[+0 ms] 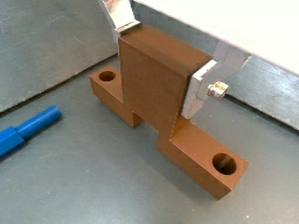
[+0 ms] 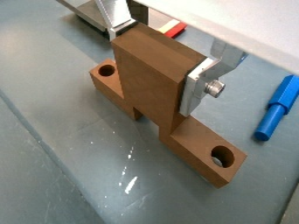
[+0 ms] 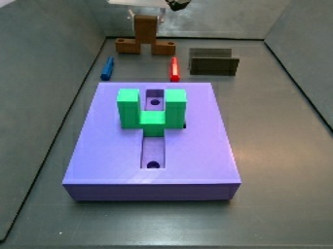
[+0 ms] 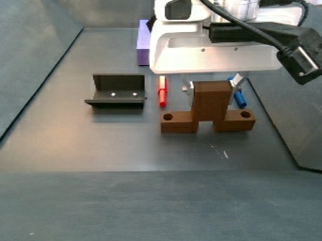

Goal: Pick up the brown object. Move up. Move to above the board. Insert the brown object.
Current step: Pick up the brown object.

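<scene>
In a side view the gripper [image 3: 147, 21] is largely cut off at the far edge of the floor. The brown object [image 1: 163, 105], T-shaped with a round hole at each crosspiece end, is clamped on its upright bar between the silver fingers [image 1: 201, 87], crosspiece on the floor beyond the board [image 3: 117, 165].

Brown T-piece [image 2: 158, 96] upright on floor; board [image 3: 152, 146] apart.
</scene>
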Controlling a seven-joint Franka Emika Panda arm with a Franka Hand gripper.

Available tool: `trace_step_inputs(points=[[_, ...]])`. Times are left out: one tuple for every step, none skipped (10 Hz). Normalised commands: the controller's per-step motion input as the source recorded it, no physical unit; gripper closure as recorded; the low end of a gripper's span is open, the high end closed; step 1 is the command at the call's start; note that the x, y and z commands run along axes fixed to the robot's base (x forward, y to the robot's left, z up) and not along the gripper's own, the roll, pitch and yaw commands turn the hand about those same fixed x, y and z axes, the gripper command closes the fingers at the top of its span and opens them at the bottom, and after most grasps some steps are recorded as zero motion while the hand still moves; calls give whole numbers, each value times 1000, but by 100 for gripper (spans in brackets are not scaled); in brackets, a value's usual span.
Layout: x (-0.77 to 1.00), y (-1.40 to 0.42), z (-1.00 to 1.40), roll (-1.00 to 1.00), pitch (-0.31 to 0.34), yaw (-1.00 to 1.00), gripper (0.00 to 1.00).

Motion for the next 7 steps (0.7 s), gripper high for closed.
trace_step_inputs(points=[[0, 0, 0, 0, 0, 0, 100], [0, 0, 0, 0, 0, 0, 100], [0, 0, 0, 0, 0, 0, 100], [0, 0, 0, 0, 0, 0, 100], [0, 0, 0, 0, 0, 0, 100], [0, 0, 0, 0, 0, 0, 100], [0, 0, 0, 0, 0, 0, 100]])
